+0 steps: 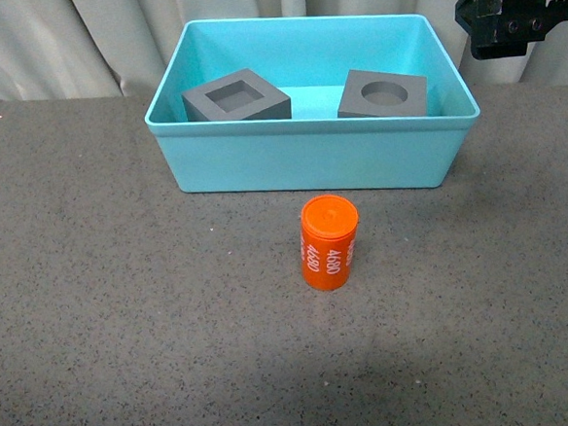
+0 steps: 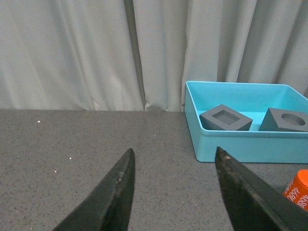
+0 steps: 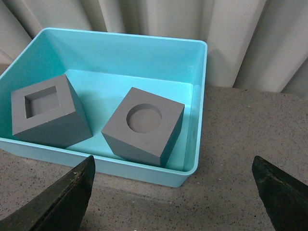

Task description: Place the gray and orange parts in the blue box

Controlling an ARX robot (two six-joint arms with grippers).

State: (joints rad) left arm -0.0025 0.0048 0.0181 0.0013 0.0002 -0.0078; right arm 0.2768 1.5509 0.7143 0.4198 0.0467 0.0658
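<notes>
Item 1, blue box (image 1: 310, 162): turquoise plastic bin with a rimmed edge and sloping walls. It stands on the counter (image 1: 127, 331) towards the far side, in front of a pale curtain (image 1: 58, 44).

Item 2, square-recess cube (image 1: 236, 96): matte gray, inside the box in its left part, recess facing up.

Item 3, round-recess cube (image 1: 384, 94): matte gray, inside the box in its right part, recess facing up, apart from item 2. In the left wrist view it looks slightly tipped, though this may be the camera angle only.

Item 4, orange cylinder (image 1: 329, 243): upright on the counter outside the box, near the middle of the box's front wall but not touching it. White numerals run down its side.

Item 5, left tool (image 2: 174, 150): two dark fingers (image 2: 120, 192) spread apart with only bare counter between them, low over the counter to the left of the box.

Item 6, right tool (image 3: 173, 161): fingers (image 3: 67, 197) set wide apart and gripping nothing, above the near rim of the box and looking down on both cubes. In the front view, the black housing of the right arm (image 1: 519, 11) shows high at the box's right rear corner
</notes>
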